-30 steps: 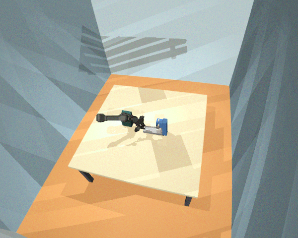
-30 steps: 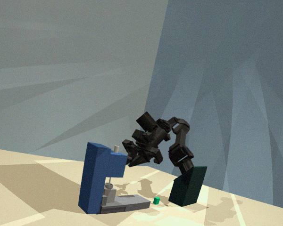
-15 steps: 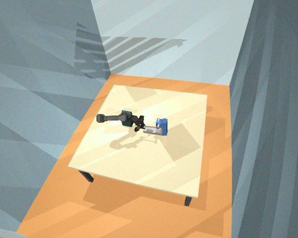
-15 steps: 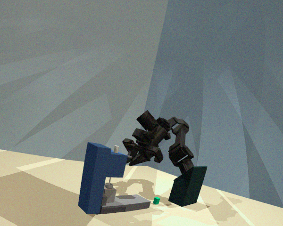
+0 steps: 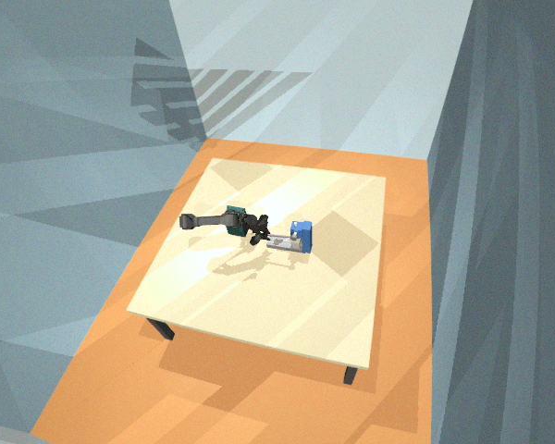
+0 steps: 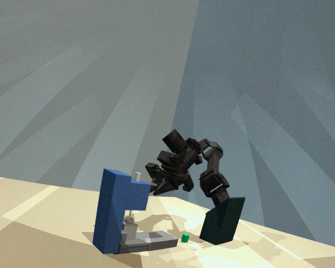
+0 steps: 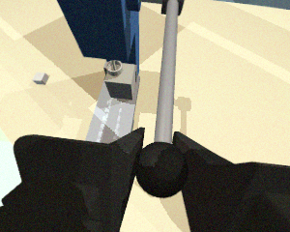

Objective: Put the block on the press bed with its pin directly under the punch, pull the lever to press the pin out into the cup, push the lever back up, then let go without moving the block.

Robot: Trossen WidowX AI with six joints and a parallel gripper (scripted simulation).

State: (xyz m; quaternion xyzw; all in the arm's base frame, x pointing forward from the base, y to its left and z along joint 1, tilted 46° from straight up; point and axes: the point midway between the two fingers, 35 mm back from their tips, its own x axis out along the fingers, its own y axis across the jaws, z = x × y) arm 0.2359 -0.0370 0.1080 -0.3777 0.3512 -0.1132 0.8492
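One gripper: narrowed, clasping the lever just behind its black knob.
Block: apart from the gripper; below and left in the exterior view, far and left of the fingertips in the wrist view.
Bed: carries the block upright beneath the blue press head.
Green cube: right of the bed, exterior view.
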